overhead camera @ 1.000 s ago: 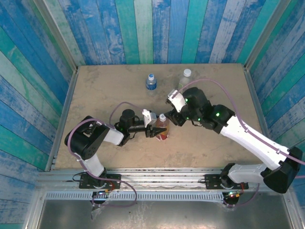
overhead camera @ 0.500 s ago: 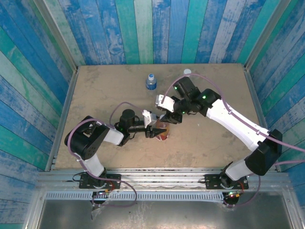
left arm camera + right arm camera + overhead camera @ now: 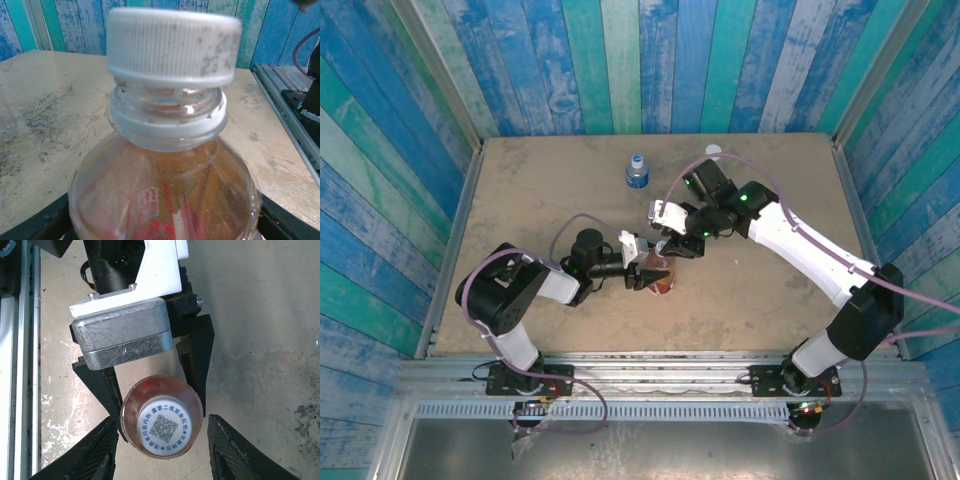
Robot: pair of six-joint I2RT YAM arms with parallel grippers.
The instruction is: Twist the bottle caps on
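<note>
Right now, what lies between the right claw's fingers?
The white cap on the orange bottle, in the right wrist view; the fingers stand either side of it.

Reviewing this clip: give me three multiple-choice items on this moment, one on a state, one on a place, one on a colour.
1. The right gripper is:
A open, straddling the ribbed white plastic cap
B shut on that cap
C shut and empty

2. The clear plastic bottle of orange liquid stands:
A inside the right gripper
B between the fingers of the left gripper
C atop another bottle

3. The screw cap of the small blue-labelled clear bottle is:
A white
B red
C blue

Answers:
1 A: gaps show between its fingers and the cap.
2 B: black fingers flank its body.
3 A: from above it is plainly white.
</note>
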